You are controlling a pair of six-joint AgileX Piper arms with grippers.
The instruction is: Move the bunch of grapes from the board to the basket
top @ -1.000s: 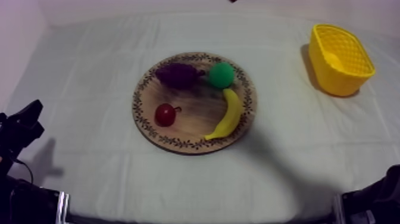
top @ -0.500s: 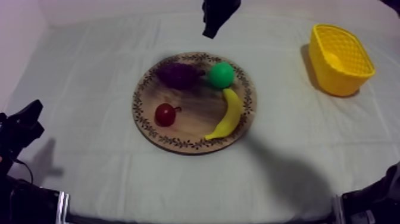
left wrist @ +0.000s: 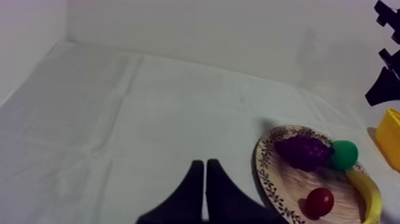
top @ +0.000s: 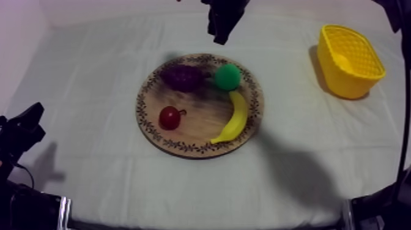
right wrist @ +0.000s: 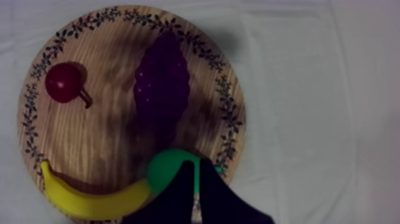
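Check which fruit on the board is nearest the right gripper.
The green pear: the right gripper, shut, points at it; grapes, banana, small red fruit lie farther.

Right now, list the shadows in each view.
Top view: a broad soft shadow lies on the grey-white cloth beside the round wooden board. Right wrist view: a dark patch covers the board around the purple bunch of grapes. Left wrist view: a faint shadow at the board's far edge.

Board [top: 202, 105] holds grapes [top: 182, 77], seemingly a pear [top: 227, 77], banana [top: 234, 117], small red fruit [top: 169, 117]; basket [top: 342, 82] well right.
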